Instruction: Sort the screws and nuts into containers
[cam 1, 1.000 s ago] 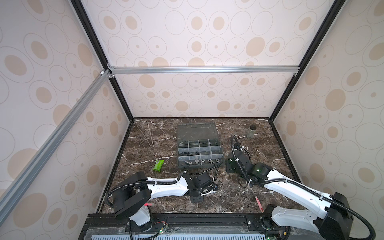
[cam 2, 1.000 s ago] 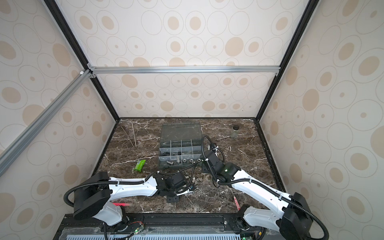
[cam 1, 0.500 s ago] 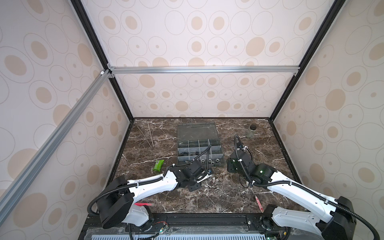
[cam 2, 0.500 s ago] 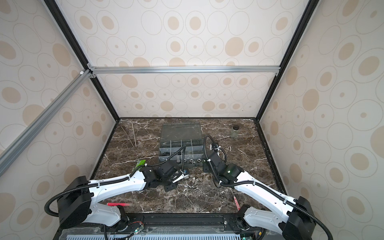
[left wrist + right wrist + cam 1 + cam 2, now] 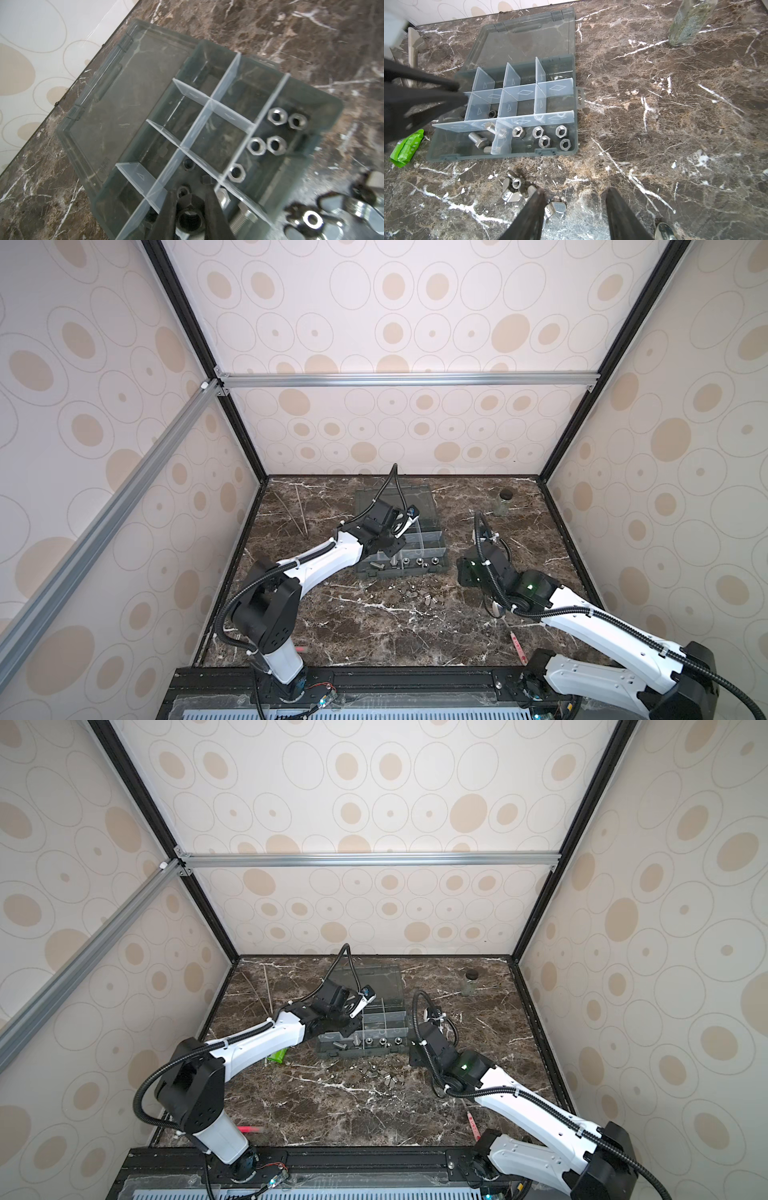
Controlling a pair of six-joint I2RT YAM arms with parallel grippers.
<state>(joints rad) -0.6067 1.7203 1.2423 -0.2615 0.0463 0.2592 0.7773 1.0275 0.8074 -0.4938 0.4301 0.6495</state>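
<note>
Pinched a black nut [image 5: 189, 218] between the narrow left fingers [image 5: 211, 203], poised over the open grey box [image 5: 330, 108]. Showed two more black nuts [image 5: 188, 165] in the compartment just past those fingertips. Held screws [image 5: 479, 141] and silver nuts [image 5: 542, 135] in the box's two front compartments, ahead and to the left of the right fingers [image 5: 538, 199]. Spread those wide, gripping nothing, low over the tabletop [image 5: 675, 124]. Had loose wing nuts [image 5: 512, 187] lying just beside one right finger, and a jar [image 5: 689, 20] well beyond.
</note>
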